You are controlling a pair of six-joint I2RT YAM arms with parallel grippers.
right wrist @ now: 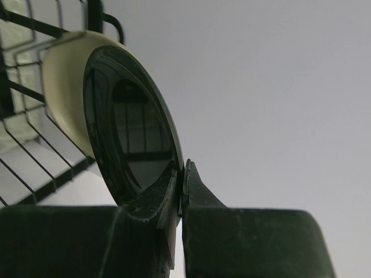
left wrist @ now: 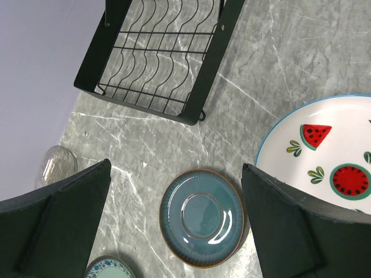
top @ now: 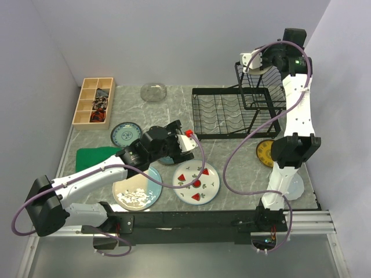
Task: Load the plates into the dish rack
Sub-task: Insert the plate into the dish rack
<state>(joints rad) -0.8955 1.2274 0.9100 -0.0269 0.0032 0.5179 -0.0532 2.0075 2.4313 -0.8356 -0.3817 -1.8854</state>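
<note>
Jaws pinched shut, my right gripper (right wrist: 181,174) holds a black plate (right wrist: 127,133) by its rim, dish rack (right wrist: 95,14) wires just beyond it. My left gripper (left wrist: 177,197) gapes wide above a slate-blue plate (left wrist: 202,217); a watermelon plate (left wrist: 330,150) lies partly under one finger.

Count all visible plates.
7. The black plate is in the right hand at the dish rack. On the table: clear glass plate, blue-patterned plate, slate-blue plate, cream plate, watermelon plate, yellow plate. Others may be hidden.

Off to the side: a box and a cloth

A wooden compartment box (top: 93,102) sits at the far left corner of the grey marbled table (top: 174,107), small dark and red bits in some compartments; a green cloth (top: 93,156) lies nearer, well apart.
</note>
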